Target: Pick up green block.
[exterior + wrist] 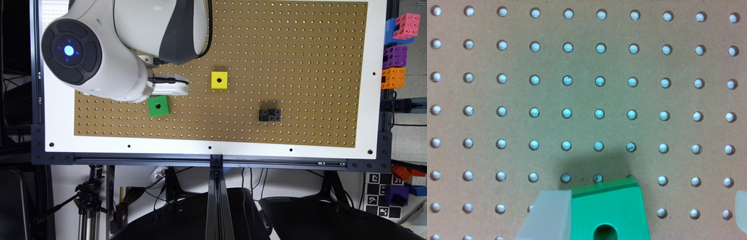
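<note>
Approach step, judged from the pictures: gripper [639, 212] brought above the green block [158, 106] but not yet closed on it. Seen in the wrist view with fingers spread wide, one translucent pad [549, 215] just beside one face of the green cube, the other pad a sliver at the far edge of the picture, well apart from the opposite face. Not centred, then: block sitting much nearer one finger than the other.

Green block lying flat on the brown pegboard [300, 50], dark round hole facing up, turned slightly out of line with the rows of peg holes. Placed at the exterior view's left, just under the white gripper body, with the yellow cube [219, 80] further toward the exterior view's right and the small black studded brick [270, 114] beyond that, both well apart from it.

Next move, as a judgement: sideways correction to centre the cube, lowering the fingers around it, then closing and lifting straight up. Risk of nudging or twisting the block if closed off-centre.
</note>
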